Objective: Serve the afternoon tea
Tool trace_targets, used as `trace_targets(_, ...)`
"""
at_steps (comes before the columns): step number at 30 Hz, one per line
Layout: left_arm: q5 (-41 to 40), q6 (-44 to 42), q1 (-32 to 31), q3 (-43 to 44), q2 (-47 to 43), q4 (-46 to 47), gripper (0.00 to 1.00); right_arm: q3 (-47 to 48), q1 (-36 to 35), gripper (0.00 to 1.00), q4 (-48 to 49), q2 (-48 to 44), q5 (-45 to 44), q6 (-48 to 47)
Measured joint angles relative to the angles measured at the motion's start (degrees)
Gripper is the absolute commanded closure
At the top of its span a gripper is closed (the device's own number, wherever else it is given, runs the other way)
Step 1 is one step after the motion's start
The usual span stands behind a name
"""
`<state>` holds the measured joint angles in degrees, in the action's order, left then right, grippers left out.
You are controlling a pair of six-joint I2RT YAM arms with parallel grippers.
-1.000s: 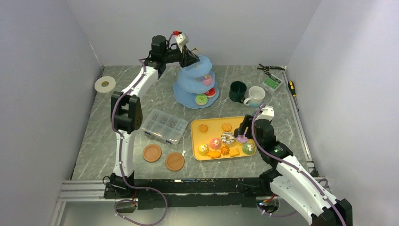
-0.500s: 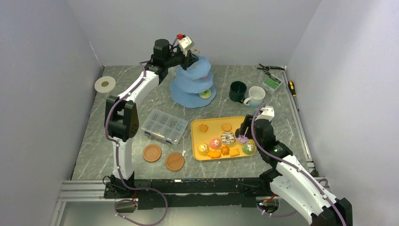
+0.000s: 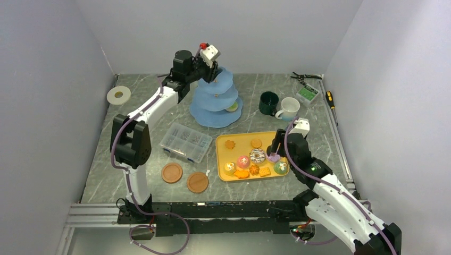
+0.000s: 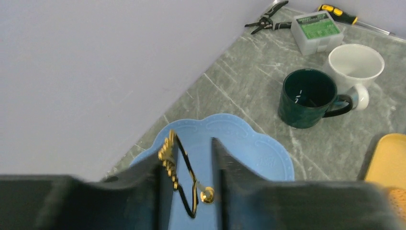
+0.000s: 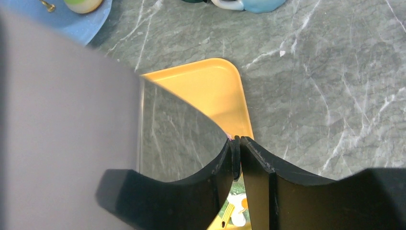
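One blue three-tier stand (image 3: 215, 101) sits upper middle of the overhead view, with one treat (image 3: 231, 108) showing on it. The left gripper (image 4: 194, 149) straddles its gold loop (image 4: 168, 148), and I can't tell if it's actually pinching. Two mugs to the right: dark-green mug (image 3: 268, 102), white mug (image 3: 290, 108). Ten treats are on the yellow tray (image 3: 242, 136). The right gripper (image 3: 276, 144) clamps the shiny metal tongs (image 5: 249, 163), which are open over a purple piece (image 3: 274, 157).

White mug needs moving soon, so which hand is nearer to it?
Right. The right hand, holding shiny metal tongs, hovers at the yellow tray's right edge, just nearer the robot than the white mug. The left hand is farther, at the gold loop atop the blue stand.
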<state>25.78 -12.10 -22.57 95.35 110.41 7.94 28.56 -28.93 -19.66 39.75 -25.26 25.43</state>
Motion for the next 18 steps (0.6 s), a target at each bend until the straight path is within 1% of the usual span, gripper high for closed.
trace_targets(3,-0.57,1.16,-0.02,-0.02,-0.68,-0.09,0.31,0.0,-0.28,0.33,-0.7,0.0,-0.74,0.33)
trace_targets(6,-0.59,2.25,0.0,0.02,-1.84,-1.01,0.2,0.0,-0.42,0.33,-0.92,0.09,-1.55,0.66)
trace_targets(12,-0.63,2.75,0.0,0.83,-4.22,-5.29,0.08,-0.37,-1.16,0.32,-0.63,0.48,-2.01,1.66)
trace_targets(18,-0.83,2.99,0.22,1.88,-7.78,-11.08,0.07,-2.62,-2.93,0.32,0.74,1.01,-2.62,2.91)
